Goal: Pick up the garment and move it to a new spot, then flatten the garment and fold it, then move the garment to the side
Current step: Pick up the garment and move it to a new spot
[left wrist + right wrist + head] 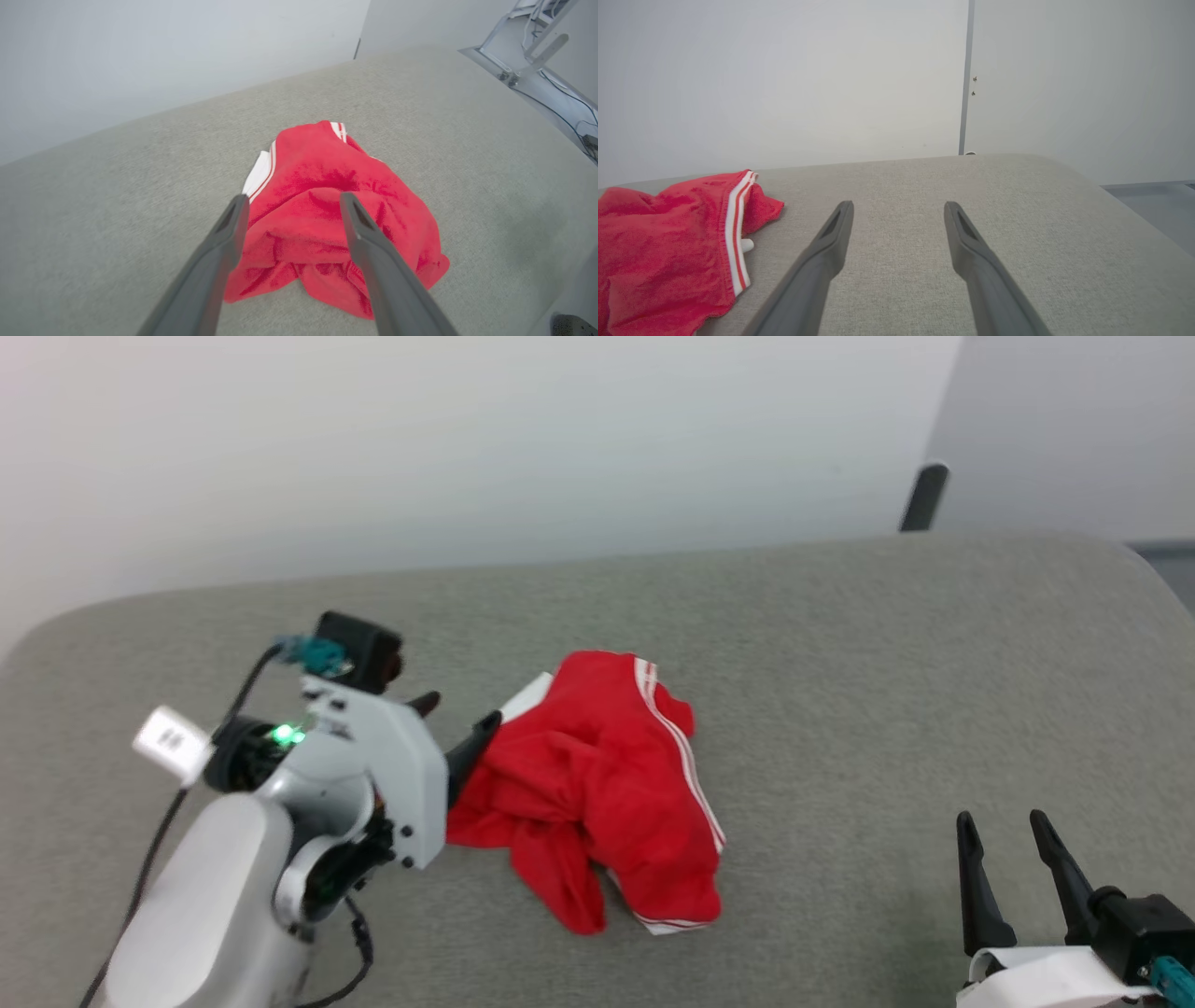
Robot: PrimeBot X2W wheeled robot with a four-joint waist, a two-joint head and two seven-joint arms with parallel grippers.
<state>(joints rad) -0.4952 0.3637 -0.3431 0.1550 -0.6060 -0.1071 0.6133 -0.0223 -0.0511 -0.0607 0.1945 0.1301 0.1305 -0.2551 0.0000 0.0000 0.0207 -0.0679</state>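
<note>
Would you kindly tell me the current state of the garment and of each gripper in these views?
garment: crumpled in a heap on the grey padded surface, not flattened or folded, not gripped.
left gripper: open, fingers spread at the garment's edge, holding nothing.
right gripper: open, empty, well apart from the garment.

Desk [840,635]: grey-beige textile top, rounded far corners.
Wall [467,448]: plain white, evenly lit, with one dark vertical seam [965,93].
Dark upright post [924,497]: behind the desk's far edge.
Floor [1157,205]: grey, beyond the desk's right side.
</note>
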